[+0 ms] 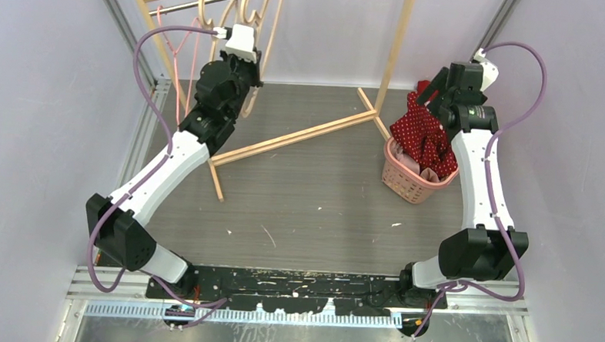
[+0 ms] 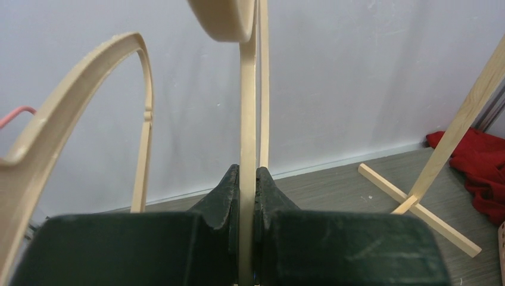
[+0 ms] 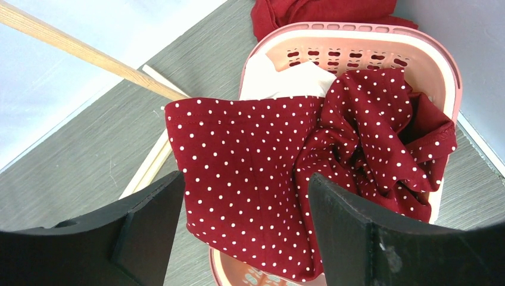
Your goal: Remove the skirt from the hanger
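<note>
The dark red skirt with white dots (image 3: 268, 161) lies crumpled in the pink basket (image 3: 369, 53), draped over its near rim; it also shows in the top view (image 1: 420, 134). My right gripper (image 3: 244, 196) hangs open just above the skirt, holding nothing. My left gripper (image 2: 248, 179) is shut on the thin bar of a bare wooden hanger (image 2: 248, 119) up at the rack's rail, at the back left in the top view (image 1: 250, 65). No cloth is on that hanger.
A wooden clothes rack (image 1: 301, 136) stands across the back, its feet on the grey floor. Another wooden hanger (image 2: 71, 101) and a pink wire hanger (image 1: 174, 50) hang beside the held one. More red cloth (image 2: 482, 167) lies behind the basket.
</note>
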